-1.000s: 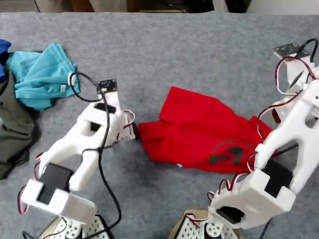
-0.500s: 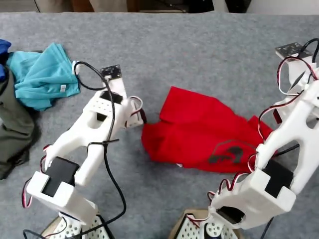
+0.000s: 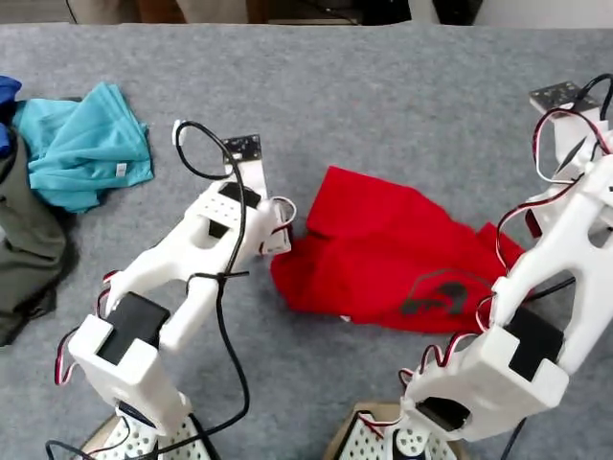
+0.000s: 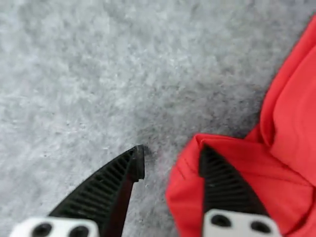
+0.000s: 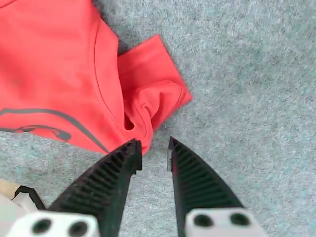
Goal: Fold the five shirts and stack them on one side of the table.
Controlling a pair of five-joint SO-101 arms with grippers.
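Observation:
A red shirt [image 3: 397, 254] with a dark print lies crumpled and partly folded in the middle of the grey table [image 3: 383, 105]. My left gripper [image 3: 279, 225] is at the shirt's left edge. In the left wrist view it [image 4: 173, 152] is open, one finger on the bare table and the other over the red shirt's hem [image 4: 232, 163]. My right gripper [image 5: 153, 144] is open just off the red shirt's [image 5: 59, 74] bunched right corner, with nothing between its fingers. The right arm [image 3: 565, 240] stands over the shirt's right end.
A teal shirt [image 3: 81, 144], a dark olive shirt [image 3: 24, 244] and a bit of blue cloth [image 3: 7, 94] lie heaped at the table's left edge. Bare grey table stretches behind the red shirt and in front of it between the arm bases.
My left gripper has moved right and farther back along the red shirt's left edge. The right arm has kept still.

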